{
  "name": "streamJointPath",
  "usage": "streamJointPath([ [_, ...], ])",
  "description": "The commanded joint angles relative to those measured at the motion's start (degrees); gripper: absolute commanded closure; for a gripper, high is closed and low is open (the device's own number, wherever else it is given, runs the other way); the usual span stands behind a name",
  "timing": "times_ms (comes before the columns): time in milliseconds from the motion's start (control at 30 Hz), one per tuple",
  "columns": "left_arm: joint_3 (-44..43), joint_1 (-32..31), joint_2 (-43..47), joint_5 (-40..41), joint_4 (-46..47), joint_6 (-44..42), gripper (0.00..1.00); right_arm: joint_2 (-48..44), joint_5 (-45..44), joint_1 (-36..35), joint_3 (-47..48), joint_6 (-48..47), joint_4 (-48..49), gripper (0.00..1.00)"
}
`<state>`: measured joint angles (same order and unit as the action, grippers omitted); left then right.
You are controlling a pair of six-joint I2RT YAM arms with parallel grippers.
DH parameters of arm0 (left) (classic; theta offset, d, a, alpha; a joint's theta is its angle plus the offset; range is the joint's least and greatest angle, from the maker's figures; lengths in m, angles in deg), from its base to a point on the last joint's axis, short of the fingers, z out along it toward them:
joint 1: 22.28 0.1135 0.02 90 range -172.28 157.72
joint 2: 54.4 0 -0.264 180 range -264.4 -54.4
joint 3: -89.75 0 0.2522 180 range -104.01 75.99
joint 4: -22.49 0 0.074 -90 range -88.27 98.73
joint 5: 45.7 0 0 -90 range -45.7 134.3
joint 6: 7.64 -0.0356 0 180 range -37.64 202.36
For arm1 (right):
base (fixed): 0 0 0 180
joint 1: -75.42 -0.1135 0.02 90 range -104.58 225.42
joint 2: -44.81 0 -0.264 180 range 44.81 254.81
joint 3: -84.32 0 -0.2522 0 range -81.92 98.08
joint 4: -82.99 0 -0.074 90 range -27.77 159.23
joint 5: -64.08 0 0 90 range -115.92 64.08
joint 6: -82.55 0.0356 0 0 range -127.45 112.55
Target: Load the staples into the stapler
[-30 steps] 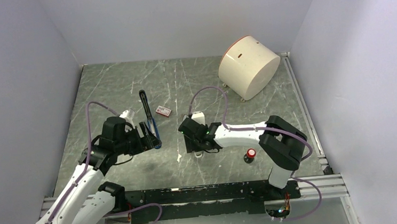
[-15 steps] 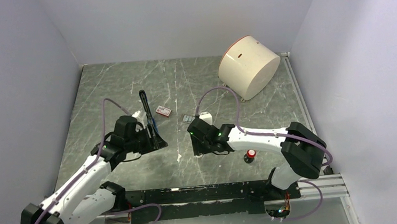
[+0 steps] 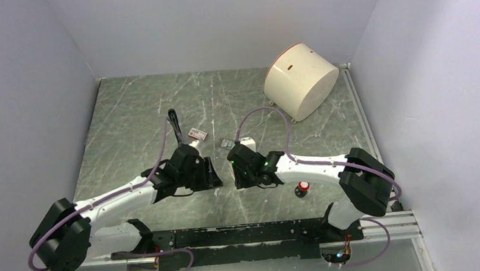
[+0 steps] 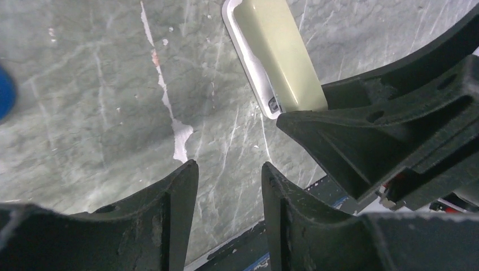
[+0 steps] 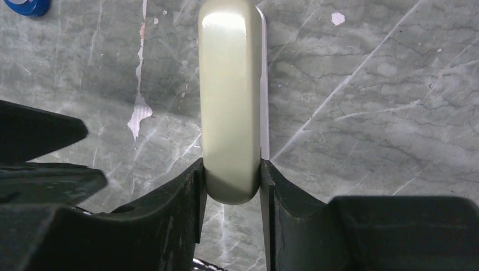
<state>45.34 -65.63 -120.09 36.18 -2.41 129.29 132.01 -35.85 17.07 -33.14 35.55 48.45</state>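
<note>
— How many of each were counted?
— One stapler [image 3: 174,124] and one box of staples [image 3: 197,134] were seen beyond the left gripper [image 4: 229,169], well clear of its fingers [image 4: 181,195], which were parted over bare table [image 3: 131,105].
— And the right gripper [image 5: 231,169]?
— It was clamped on the single beige bar [image 5: 229,96]. One small grey piece [image 3: 225,142], possibly loose staples, was noted near the box.
</note>
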Motion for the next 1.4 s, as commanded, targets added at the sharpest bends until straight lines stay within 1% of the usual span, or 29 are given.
streamJointPath([
  [0, -0.4, -3.5, -3.3, 5.5, 6.6, 3.4, 0.49, 0.1, 0.3, -0.2, 0.1, 0.1, 1.1, 0.56],
  [67, -0.1, -4.9, -4.6, 7.3, 7.6, 4.5, 0.48, 0.2, -0.1, -0.2, 0.6, 0.0, 0.4, 0.52],
  [167, 0.8, -6.5, -5.8, 8.0, 9.3, 6.1, 0.5, 0.0, -0.9, -0.2, 0.8, -0.3, -0.6, 0.52],
  [333, 2.6, -7.7, -6.5, 9.9, 12.9, 7.6, 0.57, -0.4, 0.5, -0.2, 1.0, -2.4, -0.4, 0.55],
  [467, 3.4, -8.0, -7.6, 10.2, 14.4, 8.4, 0.6, -0.6, 1.7, -0.2, 0.6, -2.4, 0.8, 0.59],
  [667, 4.9, -8.1, -9.0, 8.7, 19.5, 9.5, 0.55, -1.9, 3.0, -0.3, 0.8, 0.8, 1.9, 0.65],
  [767, 5.9, -8.2, -9.6, 7.6, 22.2, 10.1, 0.54, -2.3, 3.7, -0.2, 1.0, 3.1, 2.3, 0.68],
  [867, 6.8, -8.2, -10.3, 7.1, 24.4, 10.4, 0.55, -2.8, 3.9, -0.2, 0.9, 5.1, 2.8, 0.7],
  [1033, 7.8, -8.4, -11.8, 6.1, 27.6, 10.8, 0.61, -2.8, 4.0, -0.2, 0.3, 7.1, 3.6, 0.74],
  [1233, 10.4, -8.5, -12.7, 4.5, 33.1, 13.0, 0.57, -3.3, 5.2, -0.2, -1.3, 10.2, 5.7, 0.75],
  [1367, 12.4, -8.6, -13.6, 4.8, 36.5, 14.5, 0.6, -3.8, 5.6, -0.2, -1.9, 11.6, 6.8, 0.78],
])
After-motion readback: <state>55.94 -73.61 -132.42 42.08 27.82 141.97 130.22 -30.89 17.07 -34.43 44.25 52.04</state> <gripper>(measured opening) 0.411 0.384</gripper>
